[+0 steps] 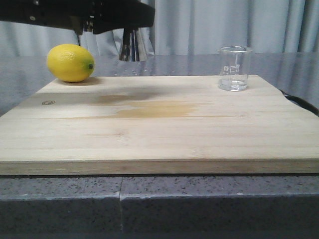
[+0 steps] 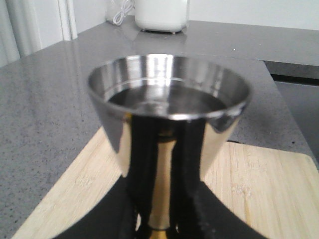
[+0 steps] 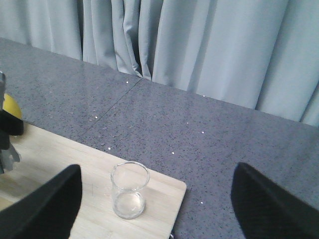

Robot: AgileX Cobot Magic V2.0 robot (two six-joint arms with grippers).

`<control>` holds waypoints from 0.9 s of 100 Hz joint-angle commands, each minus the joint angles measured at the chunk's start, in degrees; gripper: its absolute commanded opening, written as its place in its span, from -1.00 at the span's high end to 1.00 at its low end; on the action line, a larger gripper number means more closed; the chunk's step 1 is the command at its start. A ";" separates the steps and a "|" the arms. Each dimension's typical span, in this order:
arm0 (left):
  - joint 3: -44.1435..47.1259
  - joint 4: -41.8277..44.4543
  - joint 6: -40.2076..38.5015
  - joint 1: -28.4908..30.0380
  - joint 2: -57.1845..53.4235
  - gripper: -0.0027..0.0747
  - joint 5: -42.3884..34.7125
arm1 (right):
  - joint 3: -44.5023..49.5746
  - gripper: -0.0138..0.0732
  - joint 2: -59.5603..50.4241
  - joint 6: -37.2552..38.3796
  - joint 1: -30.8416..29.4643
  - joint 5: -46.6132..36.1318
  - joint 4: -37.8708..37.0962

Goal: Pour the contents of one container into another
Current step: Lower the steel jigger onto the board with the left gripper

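The clear glass beaker (image 1: 234,68) stands upright at the back right of the wooden board (image 1: 159,124) and looks empty. In the right wrist view the beaker (image 3: 129,190) lies between and beyond my right gripper's (image 3: 157,209) wide-open fingers (image 3: 45,204), which do not touch it. My left gripper (image 1: 114,20) is shut on the waist of the steel jigger (image 1: 132,49) and holds it upright in the air over the board's back left. In the left wrist view the jigger's (image 2: 169,107) upper cup holds dark liquid. The left gripper (image 2: 159,224) clasps the steel waist.
A yellow lemon (image 1: 71,62) rests at the board's back left corner, close under the left arm. A faint wet stain (image 1: 149,107) marks the board's middle. Grey speckled counter (image 3: 199,114) surrounds the board, with curtains behind. A white appliance (image 2: 162,15) stands far back.
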 commanded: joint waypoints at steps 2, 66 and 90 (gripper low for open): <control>-1.70 -4.85 0.43 0.16 -1.23 0.98 6.13 | -1.46 -0.55 -0.74 -0.19 -0.06 -1.85 -0.34; 5.23 -7.37 6.80 2.92 -0.25 0.98 6.13 | -1.46 -0.55 -0.82 -0.19 -0.06 -0.70 -0.34; 5.73 -7.37 7.87 2.92 -0.25 0.98 6.13 | -1.46 -0.55 -0.82 -0.19 -0.06 -0.84 -0.34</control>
